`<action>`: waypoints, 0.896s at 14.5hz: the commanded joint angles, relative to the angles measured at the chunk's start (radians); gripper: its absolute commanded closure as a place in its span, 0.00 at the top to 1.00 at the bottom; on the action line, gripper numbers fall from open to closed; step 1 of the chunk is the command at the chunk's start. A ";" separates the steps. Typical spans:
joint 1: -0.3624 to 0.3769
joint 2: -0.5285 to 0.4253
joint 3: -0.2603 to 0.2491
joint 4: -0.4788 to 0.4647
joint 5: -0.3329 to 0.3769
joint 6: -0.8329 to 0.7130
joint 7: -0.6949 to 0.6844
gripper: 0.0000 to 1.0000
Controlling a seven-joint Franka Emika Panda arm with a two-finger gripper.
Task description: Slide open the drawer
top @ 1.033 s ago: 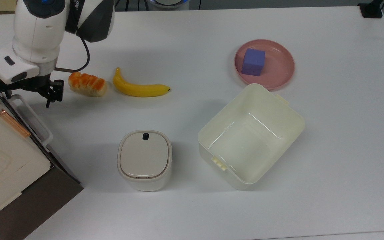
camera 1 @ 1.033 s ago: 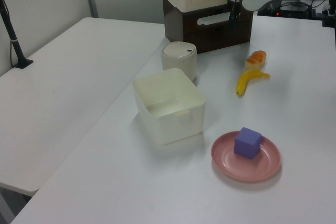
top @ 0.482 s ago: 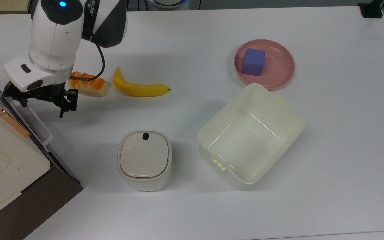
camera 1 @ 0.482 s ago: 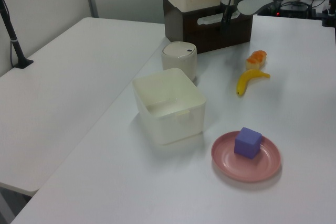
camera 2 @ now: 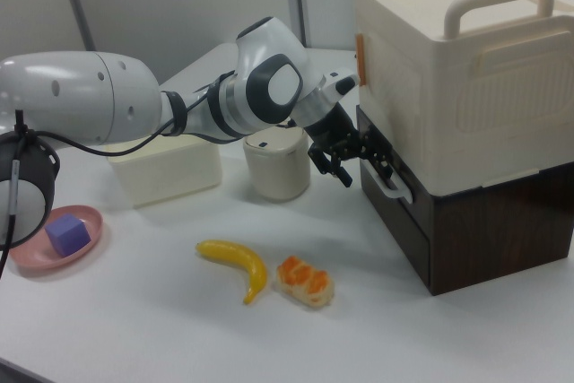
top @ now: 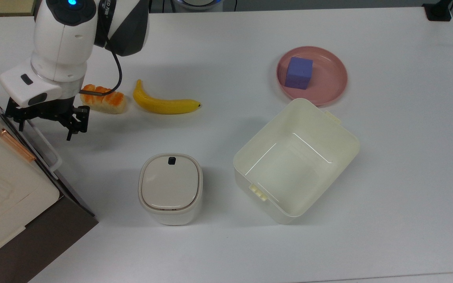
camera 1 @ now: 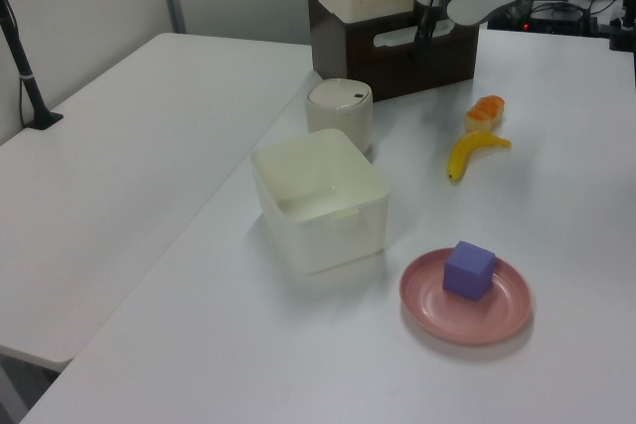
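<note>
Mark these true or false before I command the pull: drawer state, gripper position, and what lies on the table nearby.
1. The drawer is shut, its dark front flush with the cabinet. True.
2. The gripper is at the white handle of the drawer. True.
3. The purple cube sits inside the cream bin. False: it sits on the pink plate; nothing is seen in the bin.
4. The banana lies between the orange bread piece and the plate in the top view. True.
5. The lidded white container has its lid off. False: the lid is on.
6. The gripper holds the banana. False: the banana lies on the table, apart from the gripper.
</note>
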 commanded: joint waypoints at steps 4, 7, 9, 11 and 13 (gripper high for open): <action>-0.004 0.019 -0.003 0.033 -0.009 0.080 0.013 1.00; -0.005 0.037 -0.005 0.030 -0.032 0.081 0.013 1.00; -0.005 0.042 -0.005 0.029 -0.046 0.081 0.013 1.00; -0.005 0.056 -0.003 0.027 -0.058 0.081 0.013 1.00; -0.005 0.059 -0.003 0.025 -0.075 0.092 0.015 1.00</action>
